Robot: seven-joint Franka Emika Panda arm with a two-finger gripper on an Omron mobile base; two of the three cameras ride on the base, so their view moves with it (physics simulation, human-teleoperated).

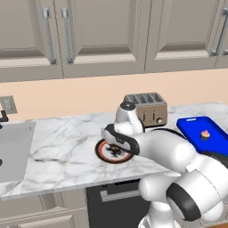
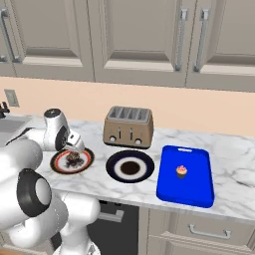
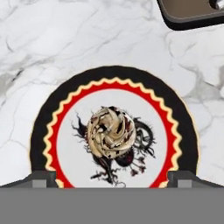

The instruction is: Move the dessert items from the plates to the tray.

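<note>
We see the toaster (image 2: pixel 128 128) at the back of the marble bench (image 2: pixel 229 149). Our gripper (image 3: pixel 112 177) hangs right over the red-and-black plate (image 2: pixel 84 160), which sits in front of the toaster and off to its left. The gripper is open, with one fingertip (image 3: pixel 40 178) on each side of the pastry. The swirly brown pastry (image 3: pixel 110 132) sits in the middle of that plate, between the tips, and nothing is touching it. The dark navy plate (image 2: pixel 130 166) lies just in front of the toaster. To the right of the toaster is the blue tray (image 2: pixel 185 175), and the pink cupcake (image 2: pixel 181 172) stands on it.
</note>
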